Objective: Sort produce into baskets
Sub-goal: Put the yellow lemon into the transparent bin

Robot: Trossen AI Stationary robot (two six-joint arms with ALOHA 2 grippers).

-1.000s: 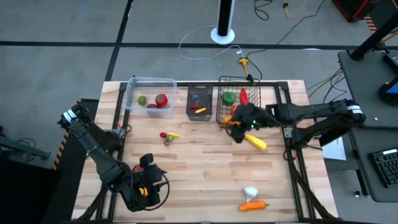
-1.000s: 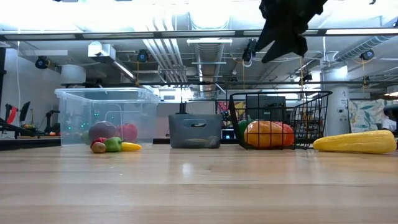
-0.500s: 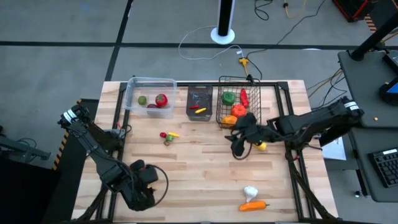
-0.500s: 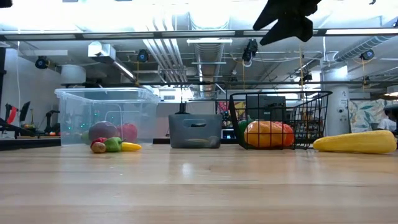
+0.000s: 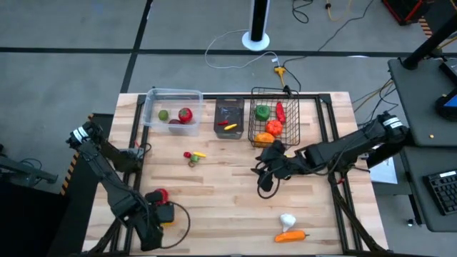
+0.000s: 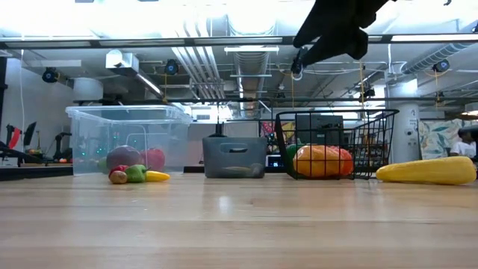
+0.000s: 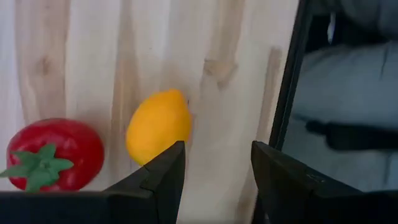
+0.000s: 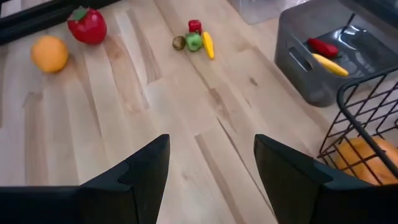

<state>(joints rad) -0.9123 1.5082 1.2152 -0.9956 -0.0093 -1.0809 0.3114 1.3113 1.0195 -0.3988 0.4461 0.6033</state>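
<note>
The produce lies scattered. A red tomato (image 7: pixel 53 152) and a yellow lemon (image 7: pixel 157 124) rest side by side near the table's near left corner. My left gripper (image 7: pixel 217 155) hovers open above them, pointing steeply down, touching neither. My right gripper (image 5: pixel 265 178) hangs open and empty over the table's middle, near side of the black wire basket (image 5: pixel 273 123). The clear tub (image 5: pixel 171 107) and the dark bin (image 5: pixel 229 118) stand along the far edge, each with a few pieces inside. A yellow corn cob (image 6: pixel 426 170) lies on the table at the right; my right arm hides it from above.
A cluster of small red, green and yellow pieces (image 5: pixel 193 155) lies near side of the tub. A white garlic (image 5: pixel 287 220) and an orange carrot (image 5: pixel 290 235) lie near the front edge at the right. The black table frame (image 7: pixel 287 93) runs close beside the lemon.
My right gripper has swung from over the wire basket toward the table's near edge and a little left, sinking slightly, still open. My left gripper has drawn back toward the near left corner and its wrist has turned, so the tomato and lemon now show beside it.
</note>
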